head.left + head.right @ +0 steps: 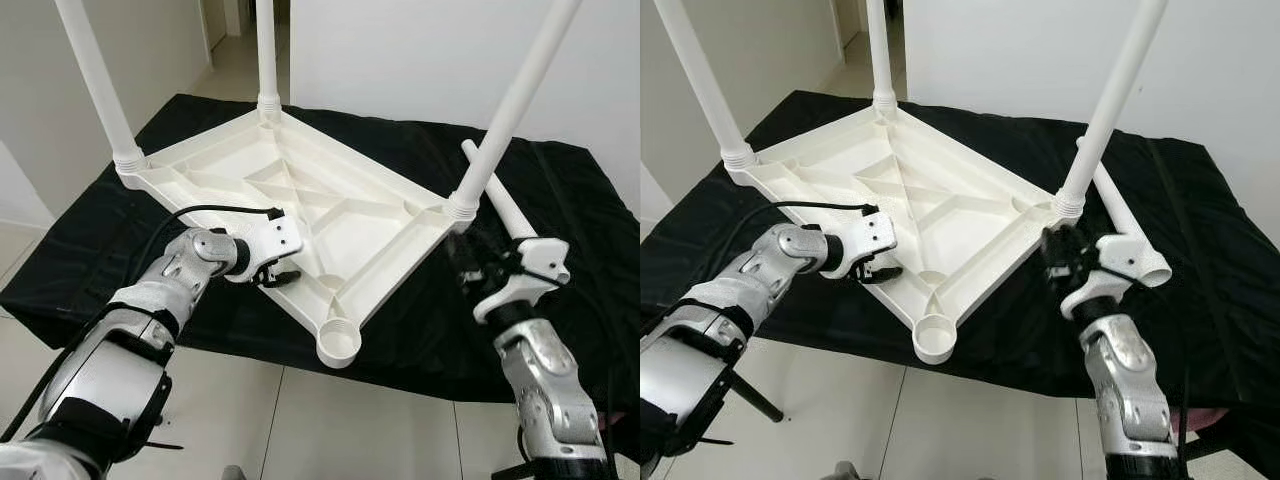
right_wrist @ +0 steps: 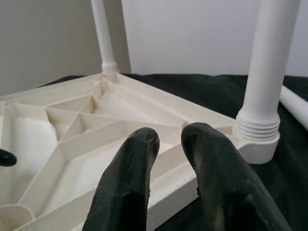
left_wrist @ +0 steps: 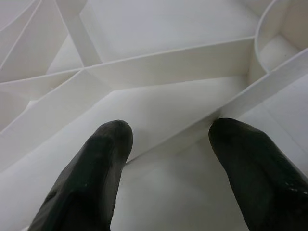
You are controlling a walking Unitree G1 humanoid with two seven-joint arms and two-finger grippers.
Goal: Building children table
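The white plastic table top (image 1: 250, 160) lies upside down on a black cloth (image 1: 570, 190). Three white legs stand in its corners: left (image 1: 95, 80), back (image 1: 266, 50) and right (image 1: 515, 100). The near corner socket (image 1: 339, 343) holds no leg. A fourth leg (image 1: 505, 205) lies loose on the cloth at the right. My left gripper (image 1: 283, 280) is open at the top's near-left rim, its fingers (image 3: 106, 159) spread over the ribs. My right gripper (image 1: 470, 255) hovers by the right corner, fingers (image 2: 134, 163) nearly together with nothing between them.
The cloth-covered surface ends just in front of the near socket, with tiled floor (image 1: 350, 420) below. White walls stand close behind and to the left. The upright legs rise out of view near both arms.
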